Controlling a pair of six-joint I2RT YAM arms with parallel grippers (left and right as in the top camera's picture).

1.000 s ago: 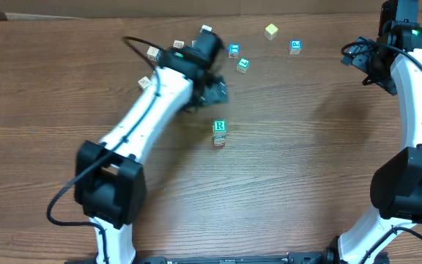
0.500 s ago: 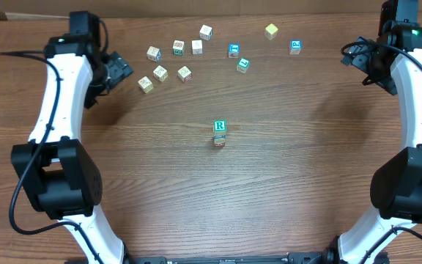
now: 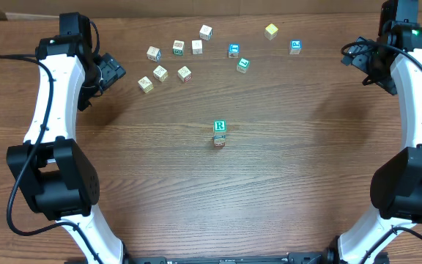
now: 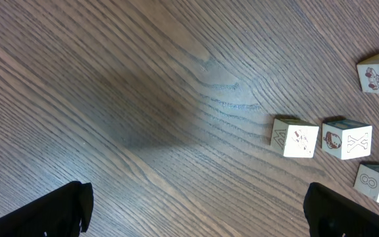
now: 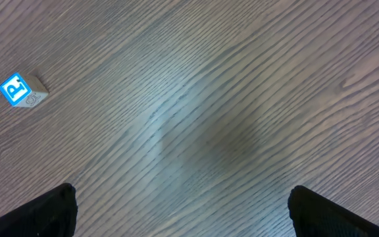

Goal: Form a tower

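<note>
From the remote station I am watching the tower (image 3: 220, 134) standing upright at mid-counter, its long axis vertical and a green R facing up from the top cube. The left gripper (image 3: 112, 71) is hovering wide open and empty over the far left of the counter (image 3: 306, 169). The right gripper (image 3: 359, 53) is hanging just as wide and just as empty at the far right. From the left gripper the tower is lying inward and toward the near edge. From the right gripper it is lying the mirror way and, by my reading, somewhat farther off. The loose cubes (image 3: 184, 73) are sitting in an arc along the far side, well apart from the tower. The tan cube (image 3: 146, 84) is resting near the left gripper, while a blue cube (image 3: 296, 46) is lying closest to the right one. I am judging the left arm better placed for the next pick.
</note>
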